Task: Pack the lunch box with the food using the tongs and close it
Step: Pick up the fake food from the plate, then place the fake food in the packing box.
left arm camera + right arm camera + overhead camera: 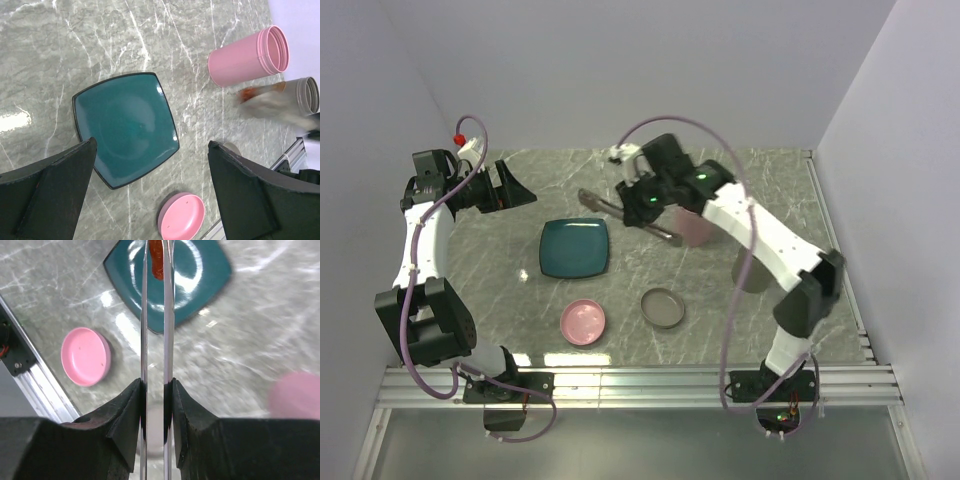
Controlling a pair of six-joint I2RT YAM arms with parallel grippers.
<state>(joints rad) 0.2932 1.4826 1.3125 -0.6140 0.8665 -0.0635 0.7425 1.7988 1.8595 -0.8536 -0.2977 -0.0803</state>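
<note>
My right gripper (156, 385) is shut on the silver tongs (144, 315), one finger pressing each arm. The tongs' tips pinch a red-orange piece of food (157, 260). From above, the right gripper (642, 205) holds the tongs (600, 203) slanted beside the lunch box's pink container (697, 228). In the left wrist view the blurred food piece (247, 93) hangs between the pink container (247, 57) and the grey container (305, 95). My left gripper (151, 145) is open and holds nothing, high over the teal plate (125, 125); from above it (520, 190) sits at the far left.
The teal plate (575, 248) lies bare mid-table. A pink lid (583, 322) and a grey lid (663, 307) lie in front of it. The right arm partly covers the grey container (752, 272). Walls close the table's left, back and right.
</note>
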